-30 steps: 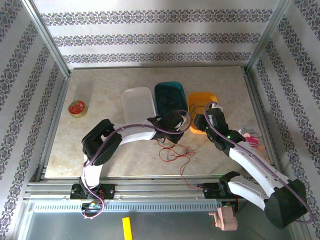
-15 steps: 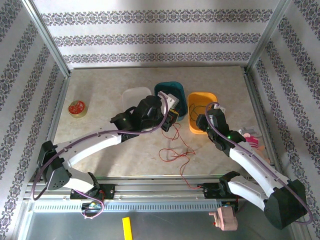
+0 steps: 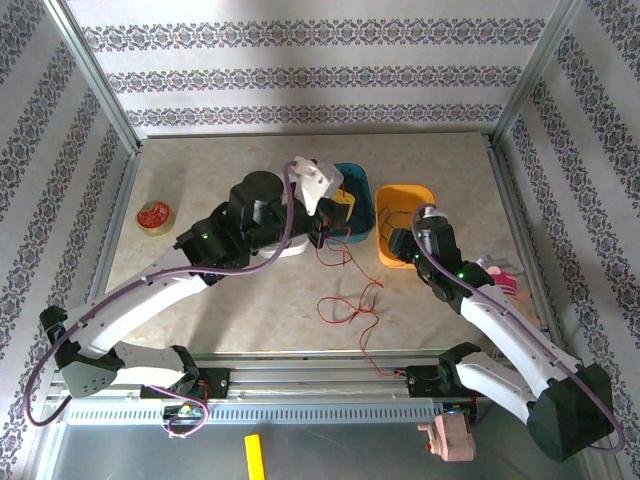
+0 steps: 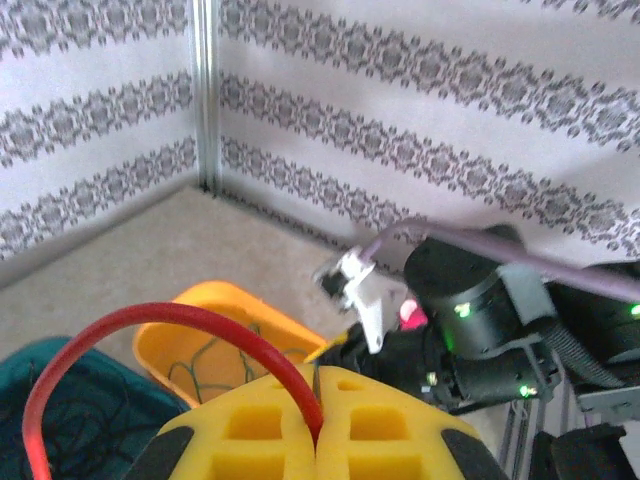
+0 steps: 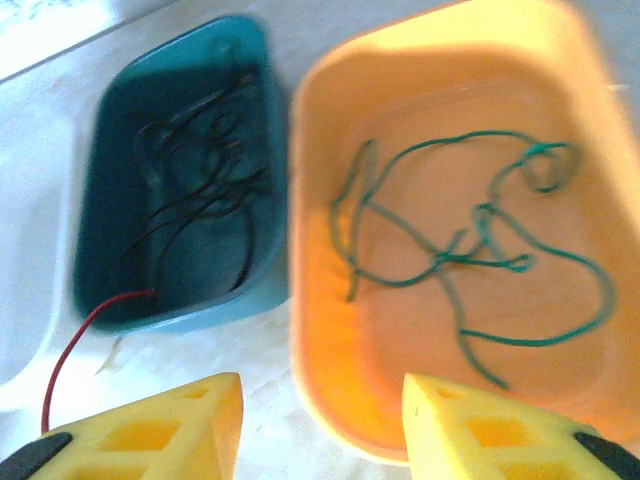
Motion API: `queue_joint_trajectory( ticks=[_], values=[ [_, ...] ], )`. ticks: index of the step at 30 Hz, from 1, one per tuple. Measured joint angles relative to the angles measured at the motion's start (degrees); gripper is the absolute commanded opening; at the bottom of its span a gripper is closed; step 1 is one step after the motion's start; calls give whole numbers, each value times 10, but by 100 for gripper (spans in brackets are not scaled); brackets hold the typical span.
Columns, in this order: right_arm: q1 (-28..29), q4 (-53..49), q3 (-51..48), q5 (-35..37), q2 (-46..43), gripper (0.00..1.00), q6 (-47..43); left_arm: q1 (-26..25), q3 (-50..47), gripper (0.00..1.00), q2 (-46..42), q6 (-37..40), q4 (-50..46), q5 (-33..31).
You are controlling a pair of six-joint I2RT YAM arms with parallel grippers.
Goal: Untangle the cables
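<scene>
My left gripper (image 3: 322,238) hangs above the teal tray (image 3: 358,190), shut on a red cable (image 3: 346,301). That cable drops from it in loose loops onto the table and runs off the near edge. In the left wrist view the yellow pads (image 4: 250,430) pinch the red cable (image 4: 200,325), which arcs off to the left. Thin black cables (image 5: 190,180) lie in the teal tray (image 5: 250,70). A dark green cable (image 5: 450,250) lies coiled in the orange tray (image 5: 330,330). My right gripper (image 5: 320,430) stands open and empty just short of the orange tray's near rim (image 3: 392,262).
A red tape roll (image 3: 154,216) sits at the far left of the table. A pink object (image 3: 500,275) lies beside the right arm. A corner of a white tray (image 5: 12,350) shows left of the teal one. Metal frame posts and patterned walls close the table in.
My left arm has stretched out and risen over the trays, lifting the red cable's end up and away from the pile. The right arm has stayed nearly still.
</scene>
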Motion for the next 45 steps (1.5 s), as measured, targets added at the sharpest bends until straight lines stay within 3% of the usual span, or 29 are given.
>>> queue_joint_trajectory(
  ticks=[8,15,25,35,38,45],
  values=[
    [62,31,-5,-176,59,54,-74,0,24,0,-6,23,-11,2],
    [87,30,2,-266,164,52,-106,0,37,0,-6,37,-19,-1],
    [68,12,-17,-211,124,52,-97,0,51,0,-6,68,-17,-41],
    [67,33,-42,-170,-55,54,-94,4,46,0,-6,76,-13,-76],
    [67,32,-41,-156,-46,54,-94,35,45,0,4,65,-13,-93],
    [75,26,-32,-149,-16,54,-94,180,54,0,78,11,-22,-71]
  ],
)
